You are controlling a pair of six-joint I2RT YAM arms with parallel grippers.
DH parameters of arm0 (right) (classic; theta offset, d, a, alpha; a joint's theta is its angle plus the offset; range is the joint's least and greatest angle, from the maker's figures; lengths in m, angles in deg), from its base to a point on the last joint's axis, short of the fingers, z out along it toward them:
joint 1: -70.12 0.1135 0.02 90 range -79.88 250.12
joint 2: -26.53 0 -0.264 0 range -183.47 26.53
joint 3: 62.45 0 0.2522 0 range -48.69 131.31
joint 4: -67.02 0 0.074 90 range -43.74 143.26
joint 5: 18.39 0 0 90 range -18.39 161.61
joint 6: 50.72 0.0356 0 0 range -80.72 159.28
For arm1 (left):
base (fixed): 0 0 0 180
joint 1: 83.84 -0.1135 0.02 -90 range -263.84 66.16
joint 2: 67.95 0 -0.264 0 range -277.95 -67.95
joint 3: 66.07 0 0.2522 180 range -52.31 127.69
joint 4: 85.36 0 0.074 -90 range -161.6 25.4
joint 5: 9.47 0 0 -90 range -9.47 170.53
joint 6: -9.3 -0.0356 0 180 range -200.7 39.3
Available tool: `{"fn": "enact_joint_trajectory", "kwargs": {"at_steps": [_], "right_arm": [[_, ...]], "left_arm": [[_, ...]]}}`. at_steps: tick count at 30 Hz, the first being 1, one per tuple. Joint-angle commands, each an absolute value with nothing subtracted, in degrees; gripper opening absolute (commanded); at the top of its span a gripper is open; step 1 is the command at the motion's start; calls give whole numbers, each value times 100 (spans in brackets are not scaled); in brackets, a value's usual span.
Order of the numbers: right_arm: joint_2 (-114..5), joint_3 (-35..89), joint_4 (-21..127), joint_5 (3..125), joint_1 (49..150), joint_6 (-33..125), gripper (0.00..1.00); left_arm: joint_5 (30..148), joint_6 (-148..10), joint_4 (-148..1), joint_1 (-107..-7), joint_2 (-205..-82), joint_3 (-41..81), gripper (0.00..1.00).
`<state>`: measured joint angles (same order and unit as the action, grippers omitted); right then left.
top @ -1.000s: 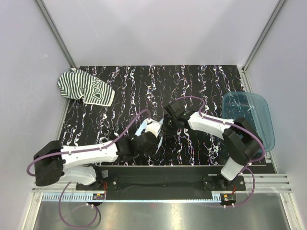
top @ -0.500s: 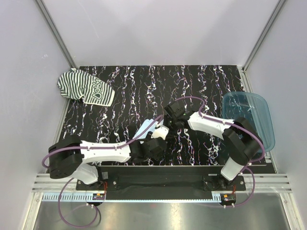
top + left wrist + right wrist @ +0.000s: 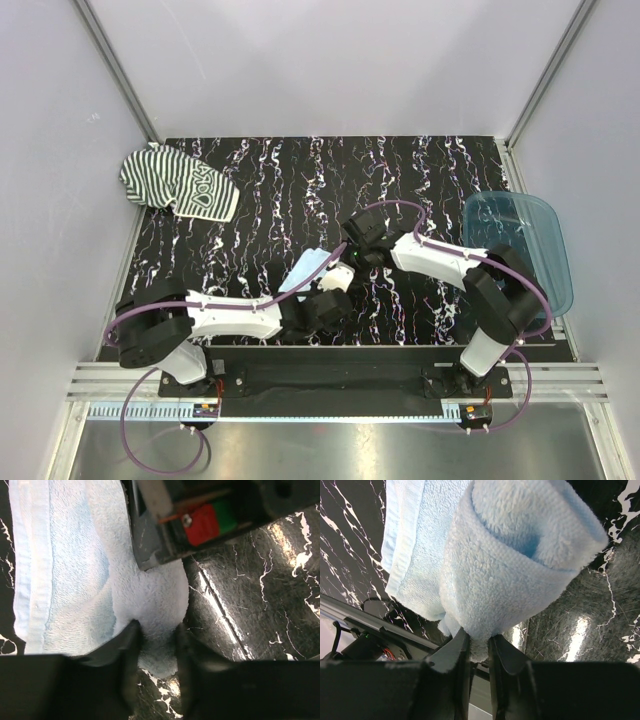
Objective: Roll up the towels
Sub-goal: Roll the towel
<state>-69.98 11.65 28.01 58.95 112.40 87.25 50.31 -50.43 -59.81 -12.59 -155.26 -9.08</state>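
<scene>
The pale blue towel (image 3: 312,268), partly rolled, lies near the middle of the tabletop (image 3: 300,180), toward the near edge. The left pincer (image 3: 156,632) and the right pincer (image 3: 476,642) are each closed tightly on its cloth. The striped towel (image 3: 178,185) lies crumpled in the far left corner.

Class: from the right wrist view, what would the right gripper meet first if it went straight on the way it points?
The pale blue towel: the right gripper pinches its rolled end, and the roll fills the line ahead. Beyond it probably lies the black table, though depth is unclear.
</scene>
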Motion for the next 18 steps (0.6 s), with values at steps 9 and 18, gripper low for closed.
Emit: {"fn": "enact_joint_trajectory", "kwargs": {"at_steps": [9, 18], "right_arm": [[-7138, 1537, 2173, 6245, 11310, 8437, 50], [-6647, 2179, 1320, 6923, 10713, 8050, 84]], "left_arm": [[5460, -5072, -6386, -1256, -15777, -1029, 10], [5890, -5064, -6518, -1519, -15532, -1214, 10]]}}
